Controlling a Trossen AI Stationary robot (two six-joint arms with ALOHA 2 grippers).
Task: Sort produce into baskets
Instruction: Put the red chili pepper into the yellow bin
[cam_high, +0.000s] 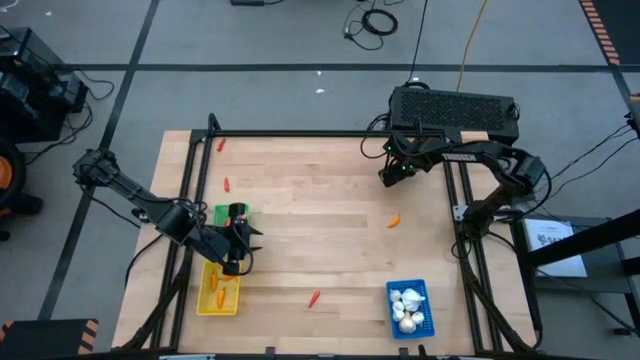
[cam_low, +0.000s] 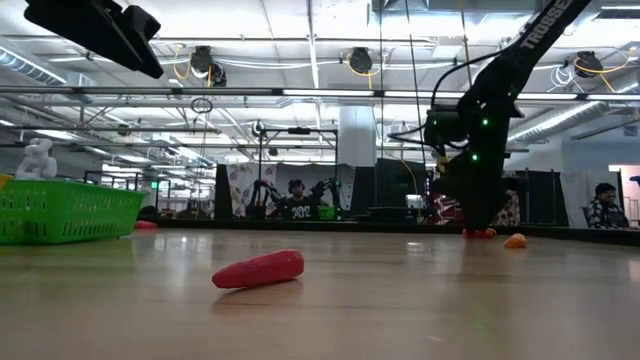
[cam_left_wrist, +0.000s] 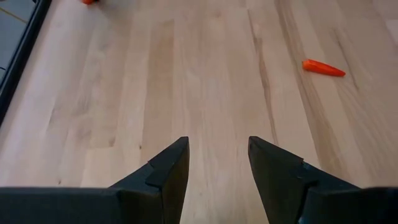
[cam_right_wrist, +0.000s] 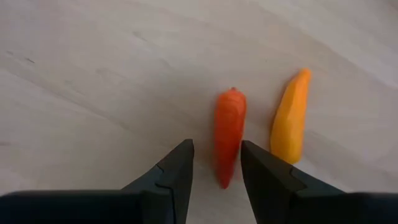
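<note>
1. Right gripper (cam_right_wrist: 214, 171): at the far right of the table (cam_high: 330, 240), low over two pieces. Fingers parted and empty, with the red-orange carrot-like piece (cam_right_wrist: 229, 134) lying between the tips and running out ahead of them.
2. Yellow-orange piece (cam_right_wrist: 290, 119): just beside the red-orange one, outside one finger. Risk: that finger may land on it or nudge it as the jaws close, so it skids off or both pieces come up together.
3. Risk, same grip: only the narrow tapered end sits between the tips. A pinch there may squeeze the piece forward out of the jaws.
4. Left gripper (cam_left_wrist: 217, 165): at the near left, between the green basket (cam_high: 222, 214) and the yellow basket (cam_high: 217, 297). Fingers apart, gripping nothing, bare wood between them.
5. Yellow basket: holds a few orange pieces. Risk: the left arm hangs close over its far rim and could knock it in moving off.
6. Blue basket (cam_high: 410, 309): near right, holding white garlic-like bulbs (cam_high: 406, 306).
7. Loose pieces: red piece (cam_high: 314, 298) near centre; orange piece (cam_high: 394, 221) right of centre; two small reddish bits (cam_high: 221, 145) along the far left. Risk: smooth rounded toys, likely to roll when brushed.
</note>
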